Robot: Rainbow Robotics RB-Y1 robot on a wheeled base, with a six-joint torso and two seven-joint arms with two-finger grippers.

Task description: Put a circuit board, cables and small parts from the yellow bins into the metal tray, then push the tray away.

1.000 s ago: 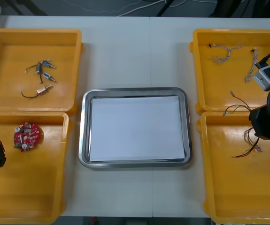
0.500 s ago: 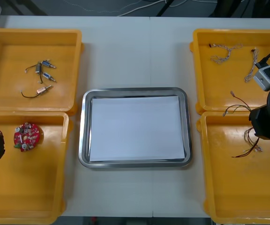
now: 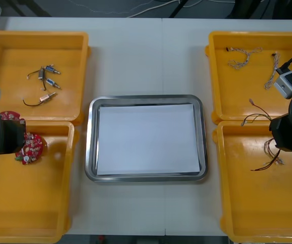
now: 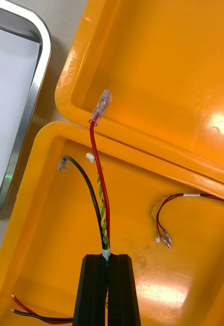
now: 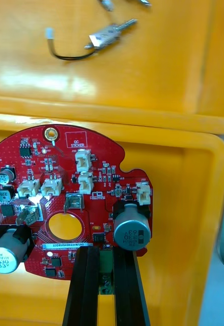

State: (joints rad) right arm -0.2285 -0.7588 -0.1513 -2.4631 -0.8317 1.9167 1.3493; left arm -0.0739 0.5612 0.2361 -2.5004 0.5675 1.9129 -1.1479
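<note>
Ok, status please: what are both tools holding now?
Left tool shut on round red circuit board. Right tool shut on twisted red and yellow cable. Shiny metal tray unobstructed.

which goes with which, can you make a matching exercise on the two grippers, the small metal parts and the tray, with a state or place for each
Things:
1. left gripper
2. right gripper
3. small metal parts
4. metal tray

States or places:
a. white inside
b. shut on a red and yellow cable
c. lying in the far left yellow bin
d. shut on a circuit board

Pairs: 1-d, 2-b, 3-c, 4-a
</note>
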